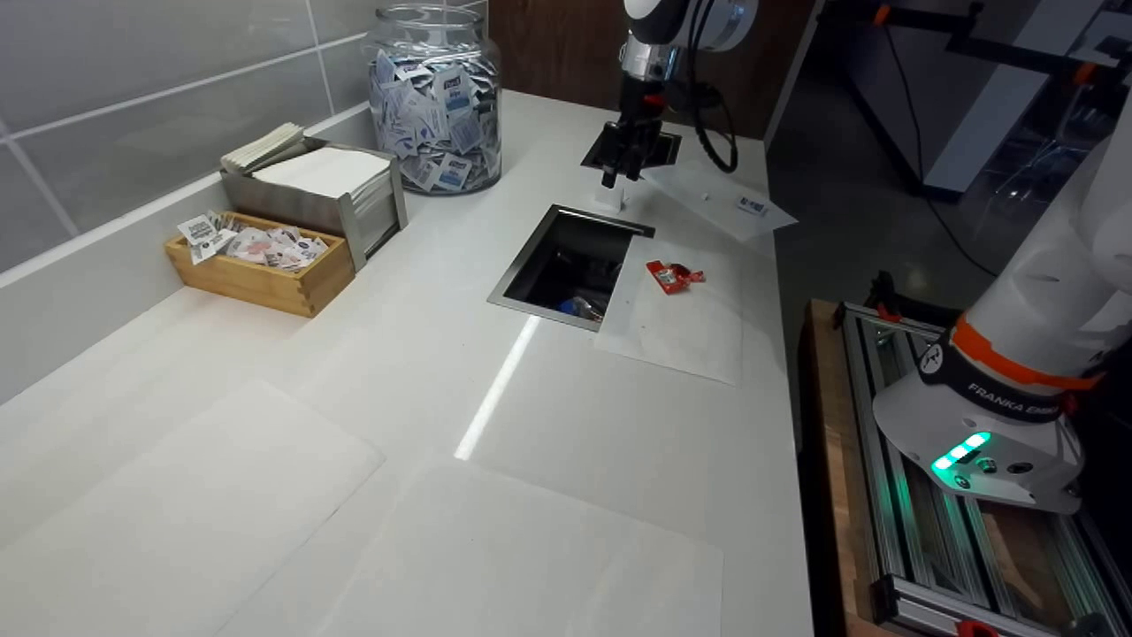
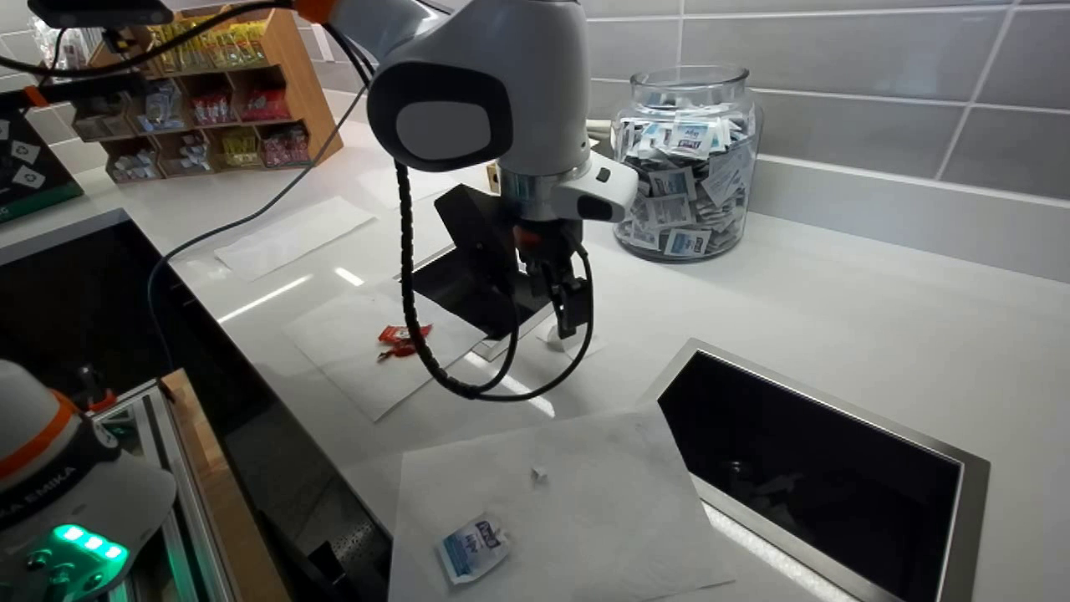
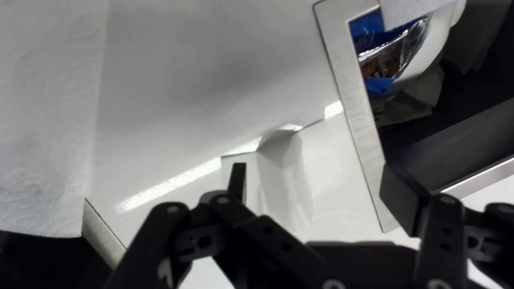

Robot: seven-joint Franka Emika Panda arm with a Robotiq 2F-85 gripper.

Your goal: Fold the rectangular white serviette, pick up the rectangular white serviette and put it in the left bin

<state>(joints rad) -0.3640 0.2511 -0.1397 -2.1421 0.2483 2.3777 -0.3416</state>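
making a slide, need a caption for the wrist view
Open gripper over a creased white serviette lying beside a metal-rimmed bin.

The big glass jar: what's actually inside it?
The glass jar holds many small white-and-blue packets. Those against the glass cover the middle, so what lies there can't be seen.

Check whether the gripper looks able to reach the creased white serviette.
Probably yes: the gripper is open over the serviette, whose raised crease shows between the jaws in the wrist view, and nothing visible lies on it.
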